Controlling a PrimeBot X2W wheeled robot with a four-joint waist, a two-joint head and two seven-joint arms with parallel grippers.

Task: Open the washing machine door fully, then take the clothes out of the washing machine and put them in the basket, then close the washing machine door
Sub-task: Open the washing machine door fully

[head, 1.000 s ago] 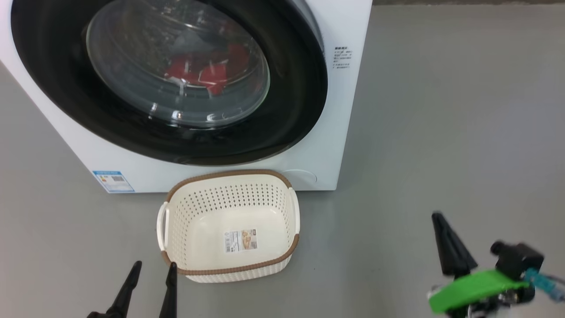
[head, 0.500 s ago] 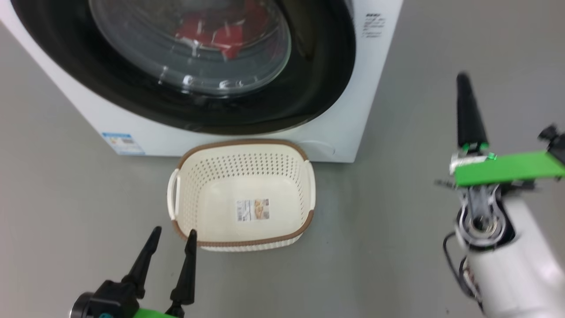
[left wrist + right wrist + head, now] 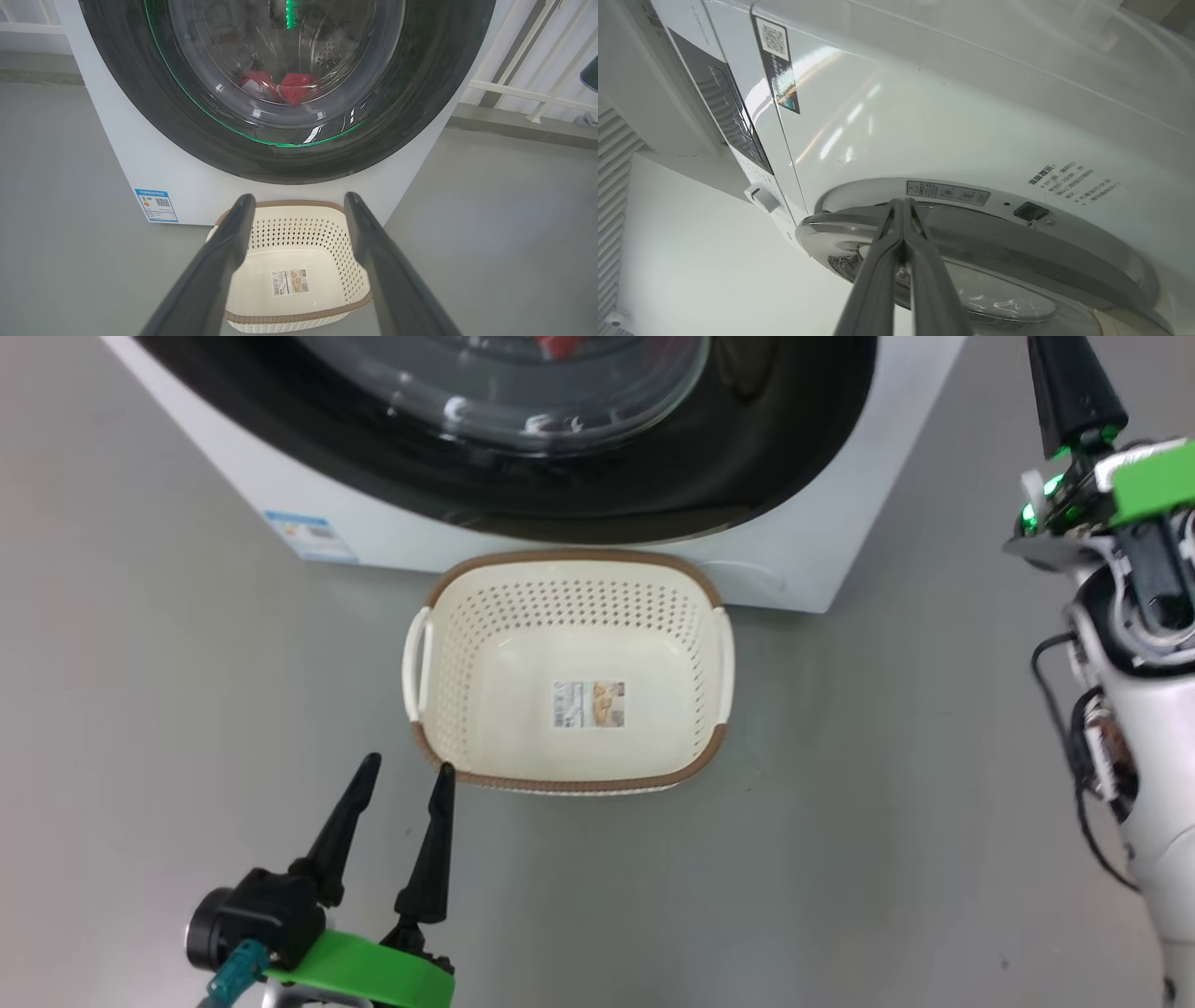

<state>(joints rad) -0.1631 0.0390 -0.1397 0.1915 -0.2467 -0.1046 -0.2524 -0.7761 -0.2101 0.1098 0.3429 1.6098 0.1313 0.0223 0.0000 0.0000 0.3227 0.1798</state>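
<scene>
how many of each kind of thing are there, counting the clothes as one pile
washing machine: 1
basket: 1
pile of red clothes: 1
end effectors: 2, the left end effector open, the right end effector shut
total: 5

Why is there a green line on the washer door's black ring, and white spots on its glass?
Left wrist view: the line is a thin green reflection curving in the glossy rim of the washing machine door. Head view: the spots are light glints on the glass. Right wrist view: glare streaks the washing machine.
</scene>
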